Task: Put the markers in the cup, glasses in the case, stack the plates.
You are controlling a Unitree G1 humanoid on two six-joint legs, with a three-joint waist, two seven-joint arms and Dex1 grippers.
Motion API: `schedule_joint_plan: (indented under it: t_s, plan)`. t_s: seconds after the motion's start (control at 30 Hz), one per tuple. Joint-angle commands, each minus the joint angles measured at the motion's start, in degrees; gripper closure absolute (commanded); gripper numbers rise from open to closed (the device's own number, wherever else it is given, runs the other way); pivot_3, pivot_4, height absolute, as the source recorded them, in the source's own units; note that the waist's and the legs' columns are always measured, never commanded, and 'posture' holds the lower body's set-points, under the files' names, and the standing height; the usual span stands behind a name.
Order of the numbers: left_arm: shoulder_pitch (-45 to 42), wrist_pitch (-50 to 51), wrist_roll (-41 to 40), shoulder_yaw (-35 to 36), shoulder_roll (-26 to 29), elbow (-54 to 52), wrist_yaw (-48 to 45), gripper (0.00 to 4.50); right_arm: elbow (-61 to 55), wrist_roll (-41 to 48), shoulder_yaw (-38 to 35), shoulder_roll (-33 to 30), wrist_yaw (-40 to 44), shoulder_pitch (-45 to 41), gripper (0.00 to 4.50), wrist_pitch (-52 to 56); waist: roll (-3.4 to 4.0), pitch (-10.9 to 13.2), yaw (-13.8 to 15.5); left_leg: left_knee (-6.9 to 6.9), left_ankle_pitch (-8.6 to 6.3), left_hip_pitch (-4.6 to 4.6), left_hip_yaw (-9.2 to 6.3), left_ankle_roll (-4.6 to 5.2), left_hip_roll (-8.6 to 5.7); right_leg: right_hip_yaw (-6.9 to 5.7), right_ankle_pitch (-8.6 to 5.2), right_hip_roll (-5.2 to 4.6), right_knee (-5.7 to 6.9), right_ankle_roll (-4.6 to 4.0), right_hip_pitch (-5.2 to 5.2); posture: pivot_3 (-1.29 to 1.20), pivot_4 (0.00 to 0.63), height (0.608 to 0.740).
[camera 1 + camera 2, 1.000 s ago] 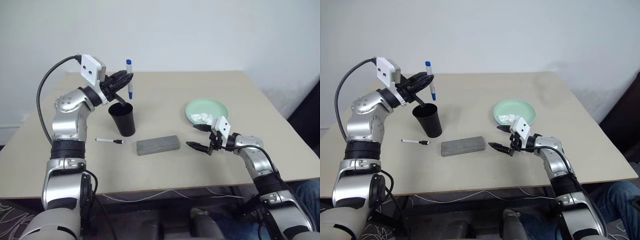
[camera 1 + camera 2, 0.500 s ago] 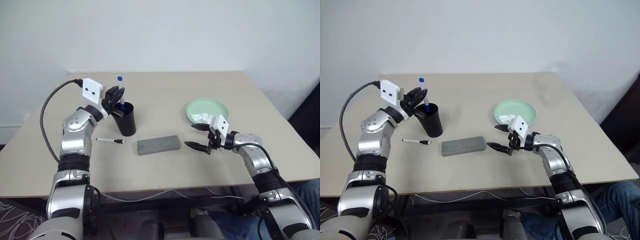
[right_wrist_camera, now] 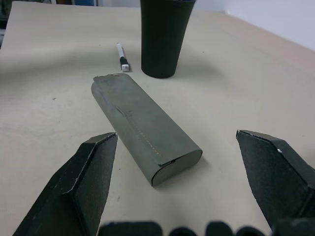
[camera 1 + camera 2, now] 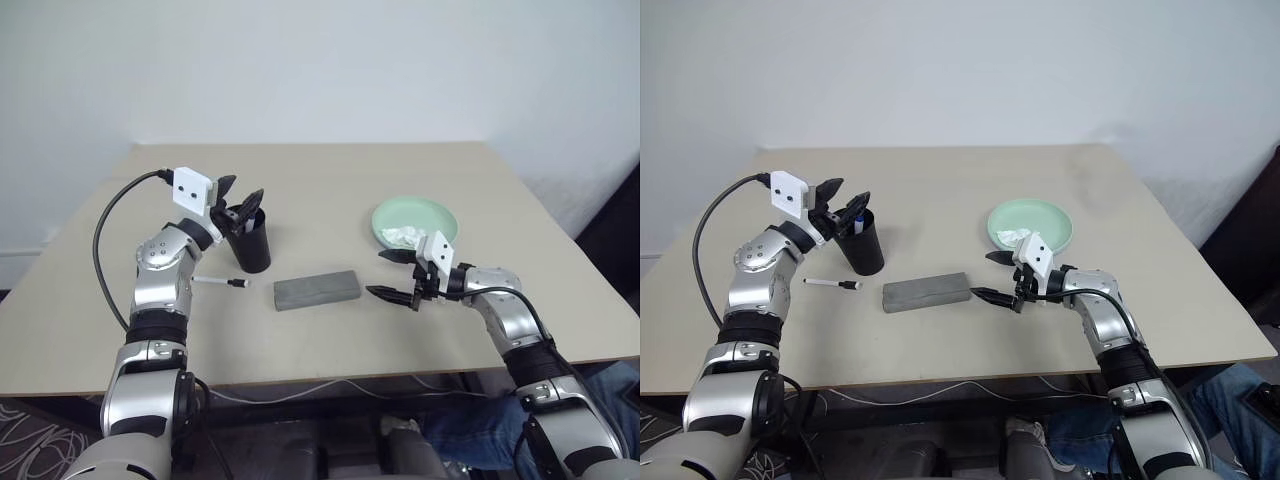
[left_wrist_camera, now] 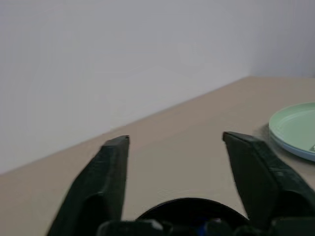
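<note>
Left eye view: the table [image 4: 330, 330] carries the mint green plate [image 4: 415, 218] at 3 o'clock, holding crumpled white tissue [image 4: 404, 236]; whether a 2nd plate lies beneath is unclear. The grey case [image 4: 316, 289] lies closed at centre. The black cup [image 4: 248, 240] stands at 10 o'clock, the blue marker [image 4: 857, 222] now dropped inside, barely visible. The black-ended marker [image 4: 218, 282] lies partly behind the left arm. The left gripper [image 4: 239, 200], spread since releasing, hovers over the cup's rim. The right gripper [image 4: 395, 274] stands wide, empty, beside the case.
</note>
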Motion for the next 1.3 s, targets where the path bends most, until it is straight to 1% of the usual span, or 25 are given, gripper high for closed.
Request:
schedule_joint_plan:
  t_s: [0.03, 0.2, 0.3, 0.4, 0.5, 0.53, 0.6, 0.7, 0.77, 0.87, 0.93, 1.0, 1.07, 1.17, 1.3]
  plan:
    - [-1.13, -0.17, -0.92, 0.77, -0.03, -1.46, -0.05, 0.66, -2.70, 0.83, -0.57, -0.03, -0.15, -0.86, 0.30, -0.10, 0.00, 0.00, 0.00, 0.00, 0.00, 0.00, 0.00, 0.00, 0.00, 0.00, 0.00, 0.00, 0.00, 0.00, 0.00, 0.00, 0.000, 0.720]
    - [-2.63, 0.53, -1.70, 1.05, 1.12, -2.04, -1.90, 0.66, -2.42, 0.76, -0.57, 0.01, -0.11, -1.21, 0.30, 0.13, 0.00, 0.00, 0.00, 0.00, 0.00, 0.00, 0.00, 0.00, 0.00, 0.00, 0.00, 0.00, 0.00, 0.00, 0.00, 0.00, 0.000, 0.720]
    - [-4.78, 2.78, -3.12, 1.34, 3.94, -2.40, -6.90, 0.66, -2.47, 0.81, -0.61, 0.00, -0.09, -1.29, 0.30, 0.25, -0.02, 0.01, -0.02, 0.00, 0.00, -0.02, 0.00, 0.00, 0.00, -0.01, 0.00, 0.01, 0.00, 0.00, -0.02, 0.00, 0.000, 0.720]
    - [-8.75, 7.27, -4.93, 0.52, 9.48, -2.53, -16.88, 0.66, -2.29, 0.73, -0.62, -0.16, 0.08, -1.39, 0.30, 0.17, -0.03, 0.02, -0.07, 0.00, 0.00, -0.08, 0.00, 0.00, 0.02, -0.03, 0.00, 0.05, -0.01, -0.01, -0.09, 0.00, 0.000, 0.720]
    - [-11.72, 14.60, -8.24, -1.30, 15.76, -5.59, -31.09, 0.66, -1.96, 0.63, -0.67, -0.19, 0.05, -1.63, 0.30, 0.03, -0.01, 0.02, -0.09, -0.06, -0.01, -0.06, 0.05, 0.00, 0.03, -0.02, -0.02, 0.05, -0.05, 0.00, -0.10, 0.00, 0.000, 0.720]
    - [-12.54, 16.14, -8.03, -2.42, 17.51, -6.22, -34.23, 0.66, -1.93, 0.60, -0.67, -0.15, -0.01, -1.64, 0.30, -0.02, -0.01, 0.02, -0.10, -0.10, -0.01, -0.05, 0.07, 0.01, 0.02, -0.02, -0.03, 0.05, -0.07, 0.00, -0.10, 0.00, 0.000, 0.720]
    - [-14.07, 15.69, -4.72, -6.53, 21.48, -5.82, -41.30, 0.66, -2.07, 0.54, -0.59, 0.11, -0.29, -1.41, 0.30, -0.12, 0.00, 0.02, -0.09, -0.13, -0.02, -0.05, 0.08, 0.00, 0.02, -0.01, -0.05, 0.05, -0.09, 0.01, -0.11, 0.00, 0.000, 0.720]
    - [-15.90, 14.65, -1.77, -10.48, 24.42, -3.39, -47.77, 0.66, -2.12, 0.52, -0.58, 0.24, -0.44, -1.25, 0.30, -0.22, 0.01, 0.03, 0.00, -0.15, -0.02, -0.01, 0.07, 0.00, 0.02, -0.01, -0.08, 0.04, -0.07, -0.02, -0.08, 0.00, 0.000, 0.720]
    - [-17.09, 15.16, -0.22, -15.15, 27.22, -1.33, -52.72, 0.66, -1.99, 0.52, -0.67, 0.30, -0.56, -1.35, 0.30, -0.29, 0.00, 0.03, -0.06, -0.14, -0.01, -0.01, 0.08, 0.00, 0.03, -0.01, -0.10, 0.04, -0.06, -0.07, -0.07, 0.00, 0.000, 0.720]
    - [-17.12, 9.97, 1.03, -21.38, 30.10, 0.66, -54.05, 0.66, -1.79, 0.49, -0.74, 0.32, -0.69, -1.48, 0.30, -0.42, 0.01, 0.04, -0.09, -0.12, -0.01, 0.00, 0.15, 0.00, 0.07, 0.05, -0.12, 0.05, -0.03, -0.12, -0.11, 0.00, 0.000, 0.720]
    - [-17.91, 5.15, 4.24, -28.31, 32.17, 3.56, -54.05, 0.66, -1.88, 0.49, -0.78, 0.34, -0.94, -1.41, 0.30, -0.43, 0.01, 0.04, -0.06, -0.12, -0.01, -0.02, 0.15, 0.00, 0.10, 0.05, -0.13, 0.06, -0.03, -0.13, -0.16, 0.00, 0.000, 0.720]
    - [-19.31, 0.48, 7.68, -33.62, 32.92, 7.15, -54.05, 0.66, -2.00, 0.51, -0.78, 0.29, -1.05, -1.22, 0.30, -0.45, 0.01, 0.04, -0.05, -0.14, -0.01, -0.05, 0.15, 0.01, 0.10, 0.05, -0.13, 0.06, -0.03, -0.12, -0.19, 0.00, 0.000, 0.720]
    - [-21.06, -2.47, 9.67, -36.73, 32.29, 10.92, -54.05, 0.66, -2.09, 0.54, -0.75, 0.25, -1.14, -1.05, 0.30, -0.45, -0.01, 0.04, 0.00, -0.15, -0.01, -0.09, 0.19, 0.02, 0.10, 0.06, -0.14, 0.06, -0.06, -0.12, -0.22, 0.00, 0.000, 0.720]
    - [-24.00, -5.59, 15.45, -38.51, 28.93, 18.48, -54.05, 0.66, -2.18, 0.59, -0.71, 0.22, -1.30, -1.04, 0.30, -0.29, -0.09, 0.05, 0.12, -0.10, -0.01, -0.22, 0.18, 0.04, 0.09, 0.04, -0.13, 0.04, -0.08, -0.12, -0.26, 0.00, 0.000, 0.720]
    - [-26.47, -8.59, 22.39, -39.27, 24.46, 26.63, -50.98, 0.66, -2.33, 0.62, -0.78, -0.02, -1.33, -1.11, 0.30, 0.02, -0.10, 0.04, 0.05, 0.04, -0.01, -0.31, 0.20, 0.13, 0.02, 0.04, -0.13, -0.02, -0.09, -0.10, -0.25, 0.00, 0.000, 0.720]
